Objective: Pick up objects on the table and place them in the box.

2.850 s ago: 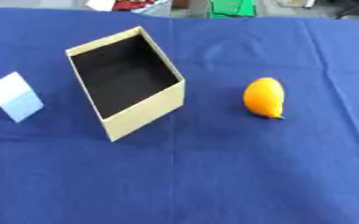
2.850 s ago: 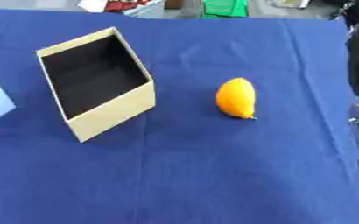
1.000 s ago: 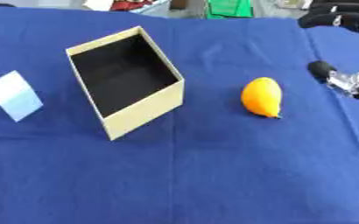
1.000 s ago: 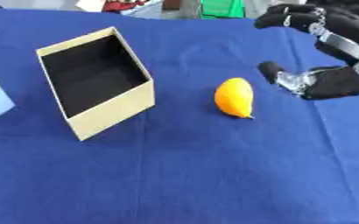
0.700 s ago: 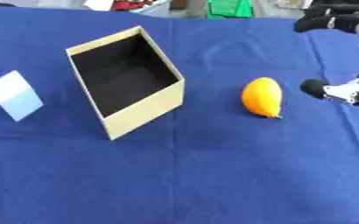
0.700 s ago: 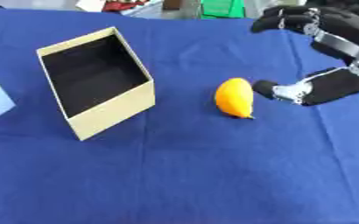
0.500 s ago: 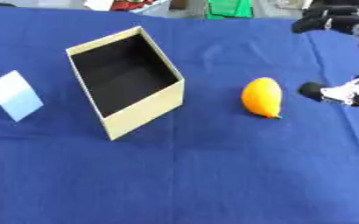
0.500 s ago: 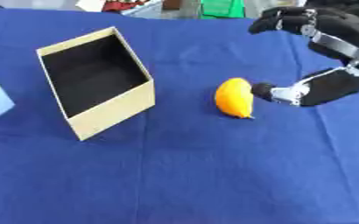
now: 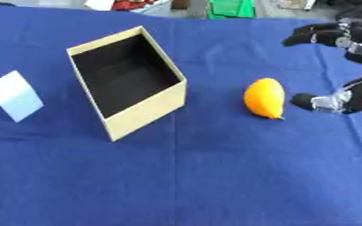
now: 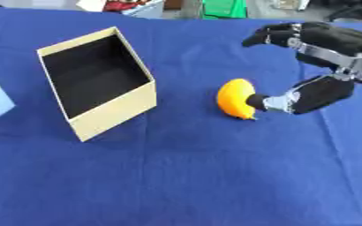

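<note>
The right robot hand (image 10: pixel 323 66) reaches in from the right side, spread wide. Its thumb points left and low; its fingers (image 10: pixel 270 35) curl above, apart.

The right hand (image 10: pixel 317 93) is cut off by the right edge in the left eye view. Its thumb covers part of the orange fruit (image 10: pixel 235 103). The pale blue block (image 9: pixel 15 96) is cropped in the right eye view.

Bright, even light; soft blur
</note>
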Motion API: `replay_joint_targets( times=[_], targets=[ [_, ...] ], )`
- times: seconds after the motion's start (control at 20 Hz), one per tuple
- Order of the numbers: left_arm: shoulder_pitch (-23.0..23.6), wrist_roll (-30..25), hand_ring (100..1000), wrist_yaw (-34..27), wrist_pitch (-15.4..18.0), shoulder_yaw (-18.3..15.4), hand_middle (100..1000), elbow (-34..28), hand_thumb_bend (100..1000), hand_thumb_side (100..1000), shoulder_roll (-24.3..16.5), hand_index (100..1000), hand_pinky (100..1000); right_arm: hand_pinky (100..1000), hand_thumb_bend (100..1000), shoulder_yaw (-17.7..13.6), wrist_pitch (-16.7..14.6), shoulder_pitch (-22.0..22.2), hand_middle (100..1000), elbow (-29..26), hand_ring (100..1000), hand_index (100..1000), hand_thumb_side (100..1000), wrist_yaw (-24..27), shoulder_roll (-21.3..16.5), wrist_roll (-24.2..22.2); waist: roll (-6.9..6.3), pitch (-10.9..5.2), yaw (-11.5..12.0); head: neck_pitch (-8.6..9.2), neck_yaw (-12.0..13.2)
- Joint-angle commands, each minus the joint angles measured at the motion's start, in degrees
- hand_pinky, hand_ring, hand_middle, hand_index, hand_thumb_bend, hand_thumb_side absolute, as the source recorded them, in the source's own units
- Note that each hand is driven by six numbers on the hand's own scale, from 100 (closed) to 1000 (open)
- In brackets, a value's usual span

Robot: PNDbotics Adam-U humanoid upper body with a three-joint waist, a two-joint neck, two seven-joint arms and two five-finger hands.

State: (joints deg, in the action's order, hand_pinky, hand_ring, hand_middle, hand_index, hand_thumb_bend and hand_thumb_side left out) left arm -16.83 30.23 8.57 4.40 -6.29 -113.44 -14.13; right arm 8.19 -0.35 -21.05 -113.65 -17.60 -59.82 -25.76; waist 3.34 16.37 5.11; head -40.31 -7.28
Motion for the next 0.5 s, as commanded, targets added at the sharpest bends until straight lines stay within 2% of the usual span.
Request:
replay_joint_targets(
  times=[0.05, 0.3, 0.5],
  targets=[
    [-0.58, -0.25, 690, 0.15, 0.08, -0.02, 651, -1.15, 146, 1000, -1.03, 724, 476, 992, 449, 0.16, 1.23, -0.93, 885, -0.94, 1000, 964, 626, -1.13, -1.71, -1.20, -0.05, -0.74, 0.06, -0.03, -0.31],
    [-0.64, -0.33, 690, 0.20, 0.06, 0.01, 650, -1.15, 139, 1000, -0.99, 723, 476, 990, 465, 1.31, 2.48, -1.47, 888, -0.94, 1000, 971, 624, -2.53, -1.36, -2.26, -0.03, -0.57, 0.14, 0.00, -0.45],
    [-0.70, -0.45, 690, 0.27, 0.06, 0.07, 650, -1.15, 136, 1000, -0.92, 722, 475, 991, 437, 2.13, 4.04, -1.82, 885, -0.94, 1000, 975, 598, -3.83, -1.06, -2.83, 0.01, -0.48, 0.44, 0.05, -0.55]
  ],
)
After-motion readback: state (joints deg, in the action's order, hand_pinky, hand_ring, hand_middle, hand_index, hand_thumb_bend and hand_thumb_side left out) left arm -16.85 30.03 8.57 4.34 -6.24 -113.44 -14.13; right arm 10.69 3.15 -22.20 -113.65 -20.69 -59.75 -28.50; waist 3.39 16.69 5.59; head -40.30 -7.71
